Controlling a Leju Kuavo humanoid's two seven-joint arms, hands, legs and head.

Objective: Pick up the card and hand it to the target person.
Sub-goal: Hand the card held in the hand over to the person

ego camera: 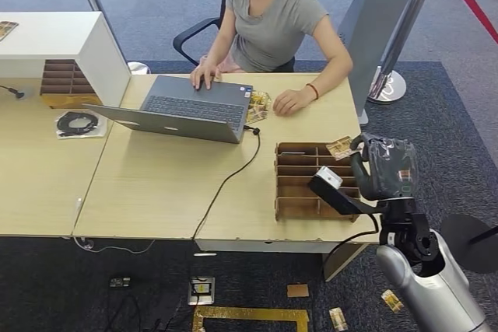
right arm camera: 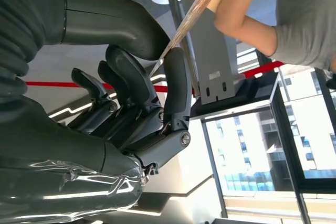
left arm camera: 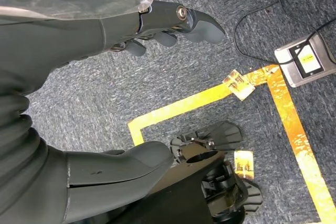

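A: Card (ego camera: 340, 147) pinched in the right hand (ego camera: 381, 167), raised just above the far right corner of the wooden slotted rack (ego camera: 296, 185). Patterned face, tilted, edge toward the person

B: Same card (right arm camera: 190, 17) seen edge-on from the right wrist, clamped between the thick thumb (right arm camera: 126, 32) and a dark fingertip (right arm camera: 176, 85). Other fingers curled in beside it, not touching the card as far as can be told

A: Right hand (right arm camera: 130, 103) closed on the card, then. Left hand (left arm camera: 99, 93)?

B: Hanging low over grey carpet (left arm camera: 99, 98). Fingers (left arm camera: 190, 22) and thumb apart, nothing between them. Yellow tape (left arm camera: 293, 124) on the floor below, two loose cards (left arm camera: 239, 84) lying on or near it, a floor socket box (left arm camera: 305, 61) with cables further out

A: Around the held card: rack near the right front edge of the light wooden table (ego camera: 170, 184), compartments open upward. Beyond it, person (ego camera: 276, 21) in a grey top seated at the far side, one hand (ego camera: 290, 101) resting on the table well apart from the card, the other on an open laptop (ego camera: 194, 108)

B: Small pile of cards (ego camera: 258, 105) just right of the laptop, touching its corner. Black cable (ego camera: 226, 180) running from the laptop over the near table edge

A: Far left: white shelf unit (ego camera: 64, 44), coiled black cable (ego camera: 76, 123) in a clear bag in front of it. Grey stand (ego camera: 381, 29) to the right of the person
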